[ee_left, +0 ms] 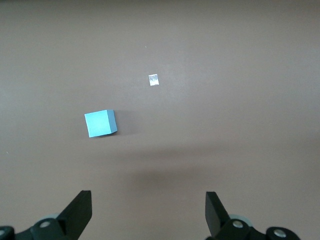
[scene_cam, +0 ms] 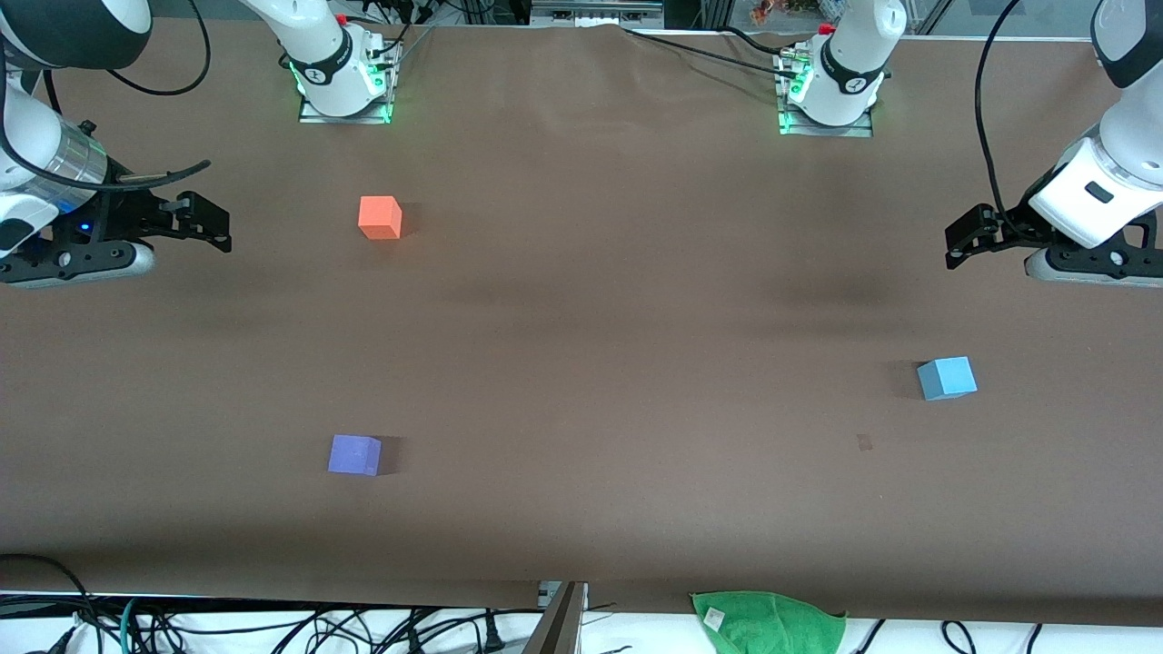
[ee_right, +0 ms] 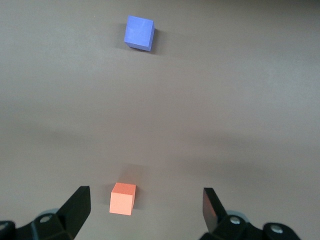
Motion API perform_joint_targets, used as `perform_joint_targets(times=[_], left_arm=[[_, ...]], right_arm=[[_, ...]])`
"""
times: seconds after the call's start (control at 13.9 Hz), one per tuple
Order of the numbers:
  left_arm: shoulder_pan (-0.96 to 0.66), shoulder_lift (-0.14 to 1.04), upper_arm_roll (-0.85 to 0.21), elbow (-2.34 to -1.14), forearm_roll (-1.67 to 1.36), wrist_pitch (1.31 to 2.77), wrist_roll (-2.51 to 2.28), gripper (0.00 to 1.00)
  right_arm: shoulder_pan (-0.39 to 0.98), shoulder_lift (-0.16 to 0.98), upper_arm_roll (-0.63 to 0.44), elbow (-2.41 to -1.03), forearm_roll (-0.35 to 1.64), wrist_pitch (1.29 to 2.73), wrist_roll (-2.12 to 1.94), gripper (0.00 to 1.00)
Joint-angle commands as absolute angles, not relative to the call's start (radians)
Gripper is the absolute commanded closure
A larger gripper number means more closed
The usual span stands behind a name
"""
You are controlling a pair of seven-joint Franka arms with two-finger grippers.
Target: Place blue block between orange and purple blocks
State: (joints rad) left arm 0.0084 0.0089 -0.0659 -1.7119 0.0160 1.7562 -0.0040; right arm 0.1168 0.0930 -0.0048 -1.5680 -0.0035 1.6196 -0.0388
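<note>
The blue block (scene_cam: 947, 378) lies on the bench (scene_cam: 591, 318) toward the left arm's end, apart from the left gripper (scene_cam: 963, 238), whose jaws are released and hold nothing. The right gripper (scene_cam: 207, 222) hangs released near the orange block (scene_cam: 380, 218); the purple block (scene_cam: 354, 454) lies nearer the camera.

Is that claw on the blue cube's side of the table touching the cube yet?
Apart. The left wrist view shows bare table between the open left claw and the blue cube; the front view agrees.
</note>
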Motion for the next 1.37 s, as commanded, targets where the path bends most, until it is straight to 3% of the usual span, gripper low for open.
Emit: perform_joint_targets(times=[0.0,1.3], left_arm=[[0.002,0.02,-0.061,-1.689,0.005,1.747,0.012,0.0],[0.012,0.063,-0.057,-1.666,-0.009,1.706,0.005,0.0]], right_arm=[[0.112,0.081,-0.003,-1.575,-0.011,1.614,-0.035,0.0],[0.113,0.081,-0.003,-1.574,-0.011,1.612,-0.035,0.0]])
